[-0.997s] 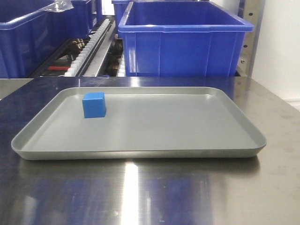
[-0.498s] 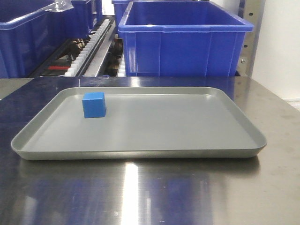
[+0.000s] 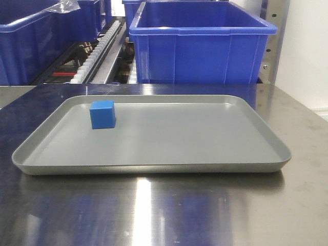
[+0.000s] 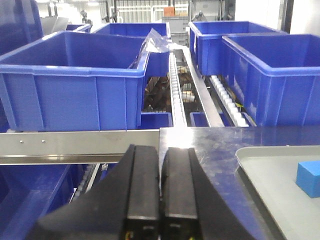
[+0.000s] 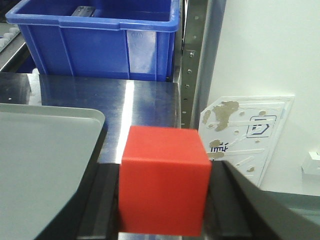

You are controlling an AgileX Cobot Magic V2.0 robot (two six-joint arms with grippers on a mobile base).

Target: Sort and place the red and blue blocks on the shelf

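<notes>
1. Left of centre on the shallow grey tray (image 3: 154, 168), the small bright blue cube (image 3: 102, 114) has not moved in the last second. Nothing has shifted in the front view, so it still awaits pickup.
2. Your right gripper (image 5: 165, 200) is clamped on the small red cube (image 5: 164, 180), at the lower middle of its view and not yet on the shelf.
3. Your left gripper (image 4: 160, 165) has its jaws pressed together and empty, facing the brushed-steel shelf rail (image 4: 75, 145).
4. The large deep-blue plastic bin (image 3: 202, 48), upper right, shows no block, though its floor is hidden.
</notes>
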